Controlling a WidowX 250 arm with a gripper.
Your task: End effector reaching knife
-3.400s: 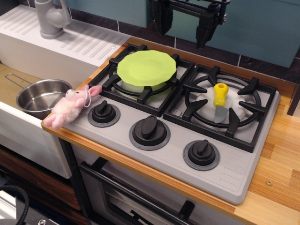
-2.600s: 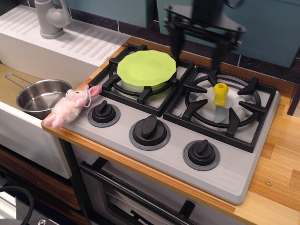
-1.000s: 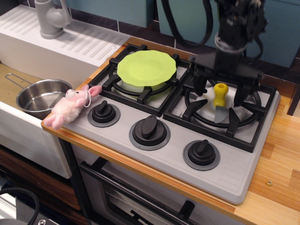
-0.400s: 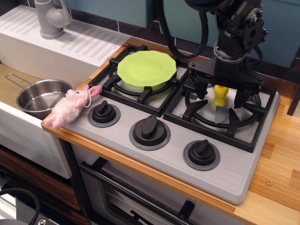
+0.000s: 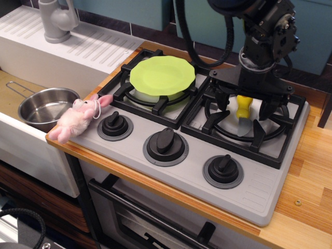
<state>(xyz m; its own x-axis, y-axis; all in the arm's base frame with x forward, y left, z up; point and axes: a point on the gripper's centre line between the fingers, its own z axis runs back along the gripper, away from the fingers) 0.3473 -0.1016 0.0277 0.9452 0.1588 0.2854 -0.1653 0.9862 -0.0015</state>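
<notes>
my claw (image 5: 244,107) hangs low over the right burner, its jaws spread wide and holding nothing. one finger (image 5: 223,101) stands on one side of the knife (image 5: 243,112) and the other finger stands on the far side, each with a gap to the yellow handle, so the handle sits between them, untouched as far as i can tell. my crossbar runs across just above the handle and hides its top end. the grey blade pokes out below my fingertips toward the front of the stove, lying on the pale disc in the middle of the grate (image 5: 244,116). whether my fingertips touch the grate i cannot tell. above the crossbar my round wrist and its cables rise out of view at the top.

just beside me, on the other burner, lies a green plate (image 5: 162,75) on its own grate. in front of me, nearer the stove's edge, are three black knobs (image 5: 165,146) in a row. well off past the plate, a pink plush bunny (image 5: 77,116) lies at the corner of the stove (image 5: 259,194), and beyond it a steel pot (image 5: 44,107) sits in the sink. a grey tap (image 5: 56,19) stands at the far corner, well away from me.
</notes>
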